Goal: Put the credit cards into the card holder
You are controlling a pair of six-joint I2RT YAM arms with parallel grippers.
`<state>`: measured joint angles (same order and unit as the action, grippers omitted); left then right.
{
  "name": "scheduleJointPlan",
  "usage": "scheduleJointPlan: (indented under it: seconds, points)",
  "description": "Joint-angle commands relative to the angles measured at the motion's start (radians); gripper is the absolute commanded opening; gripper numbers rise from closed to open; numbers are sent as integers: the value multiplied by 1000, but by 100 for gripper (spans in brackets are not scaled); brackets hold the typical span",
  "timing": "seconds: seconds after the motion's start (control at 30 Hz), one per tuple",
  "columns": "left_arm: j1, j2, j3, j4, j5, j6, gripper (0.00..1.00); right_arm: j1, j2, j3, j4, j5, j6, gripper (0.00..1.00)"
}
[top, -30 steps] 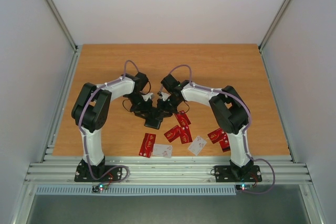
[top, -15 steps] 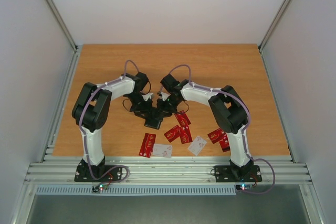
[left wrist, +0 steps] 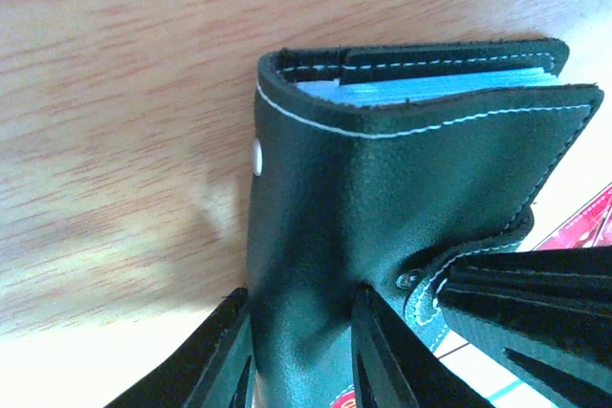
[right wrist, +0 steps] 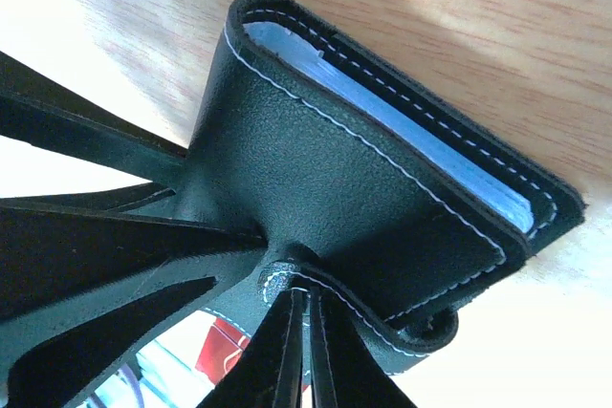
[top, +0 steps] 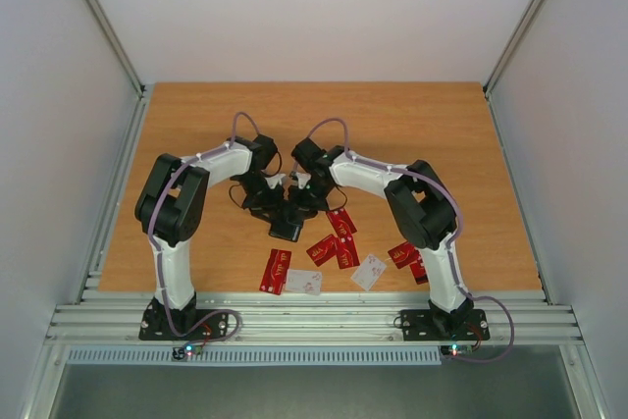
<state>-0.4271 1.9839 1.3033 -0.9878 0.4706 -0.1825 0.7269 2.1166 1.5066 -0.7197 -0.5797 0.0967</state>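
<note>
An orange-brown wood-grain desk (top: 412,125) carries everything, edged at the near side by a ribbed aluminium rail (top: 314,316). Small thin credit cards lie flat on its near half. Nearest the left is a red card (top: 276,271) with a white card (top: 304,282) touching its near right corner. Toward the middle sit two red cards (top: 322,249) side by side and touching, and another red card (top: 340,222) lies just behind them. A tilted white card (top: 370,271) lies alone, nearer the rail. Further right a red pair (top: 403,253) overlaps. A black stitched leather card holder (top: 287,228) sits left of the middle cards; whether it touches the wood cannot be told.
</note>
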Motion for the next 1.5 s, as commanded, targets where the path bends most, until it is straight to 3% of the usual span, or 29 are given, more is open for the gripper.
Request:
scheduleJointPlan:
  seconds: [0.0,0.3,0.67,0.87,1.07,1.47]
  points:
    - [-15,47,10,84,-4,2,29,79,91,30,-3,46,-32,4]
    - [-15,57,-1,108,14,-3,29,130,159,130,-142,134,-62,3]
    - [-15,77,-26,147,59,-27,29,199,201,43,-78,196,0,1]
    - [-15,93,-39,164,88,-48,29,235,259,69,-122,301,27,1]
    - [-15,66,-62,184,124,-80,30,235,248,154,-217,373,-49,1]
    - [28,-117,-88,156,-57,-118,48,232,199,237,-252,360,-174,1]
